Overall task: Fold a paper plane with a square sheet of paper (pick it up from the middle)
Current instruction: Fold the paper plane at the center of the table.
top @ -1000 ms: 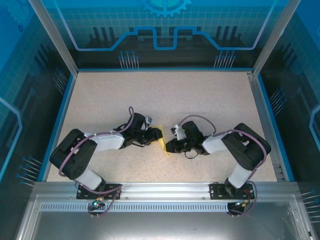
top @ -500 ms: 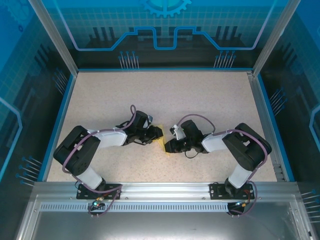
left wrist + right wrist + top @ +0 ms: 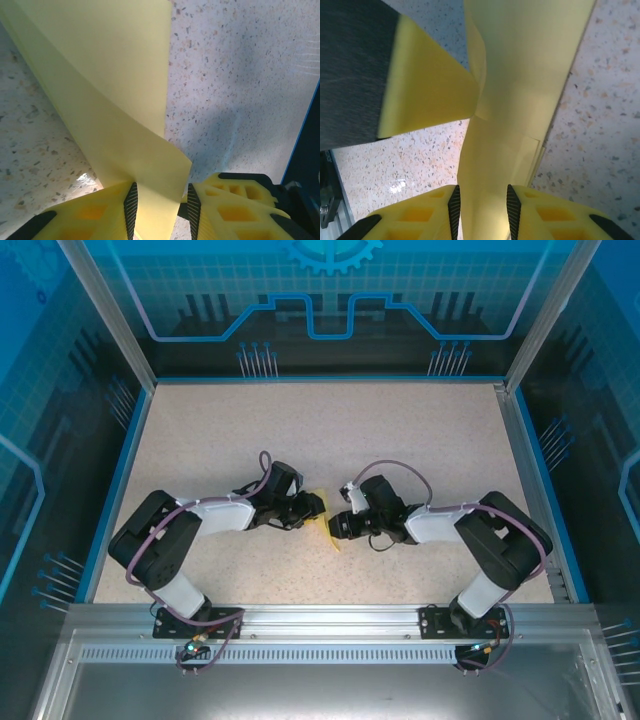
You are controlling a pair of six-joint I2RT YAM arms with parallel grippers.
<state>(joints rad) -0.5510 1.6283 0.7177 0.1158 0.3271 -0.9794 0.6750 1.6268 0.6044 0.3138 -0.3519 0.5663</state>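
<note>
**While both arms crowd mid-table: one sheet, two grippers on it**

As I count it, there is one square sheet of paper (image 3: 328, 532), two arms and two grippers.

The sheet sits mid-table (image 3: 330, 430) between the two gripper heads, showing from above as a thin yellow sliver.

Versus a second ago, the right gripper (image 3: 337, 525) has nudged up and left toward the left gripper (image 3: 318, 508). The right elbow has swung outward. The yellow patch is slimmer than the triangle seen then.

The left wrist view shows what the top view hides. The folded band curls up off the table into the left jaws and lies between the open pads, so it is not pinched there.

In the right wrist view the band runs between the right pads too. I can't tell whether they clamp it or just straddle it. A left finger (image 3: 425, 85) also presses against the paper there.
</note>
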